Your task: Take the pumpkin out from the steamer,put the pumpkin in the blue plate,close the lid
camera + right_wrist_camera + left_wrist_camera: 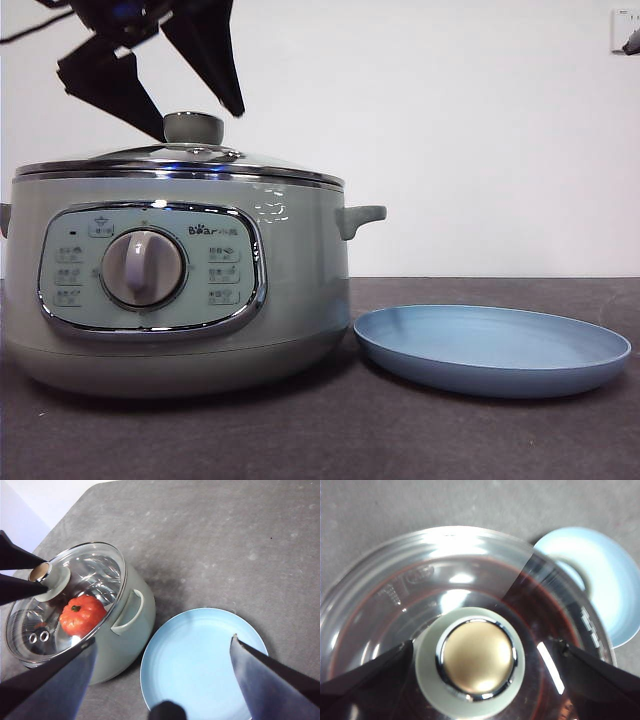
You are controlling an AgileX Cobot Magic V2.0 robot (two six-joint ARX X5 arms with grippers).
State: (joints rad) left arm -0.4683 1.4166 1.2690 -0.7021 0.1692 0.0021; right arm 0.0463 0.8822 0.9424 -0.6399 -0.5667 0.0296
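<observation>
The tabletop (480, 440) is a dark grey, faintly mottled surface. Two things rest directly on it: the sage-green Bear steamer (180, 290) and, just beside it on the side of its small handle, the shallow blue plate (492, 350), lying flat with nothing in it

Bright, even light from overhead. White glare streaks the lid (460, 580) in the left wrist view, and its knob (477, 659) gleams. The blue plate (600, 580) washes out pale and soft there. The steamer (131, 615) throws a soft shadow across the worktop (240, 540). The right hand's (162, 680) jaws are clear.
</observation>
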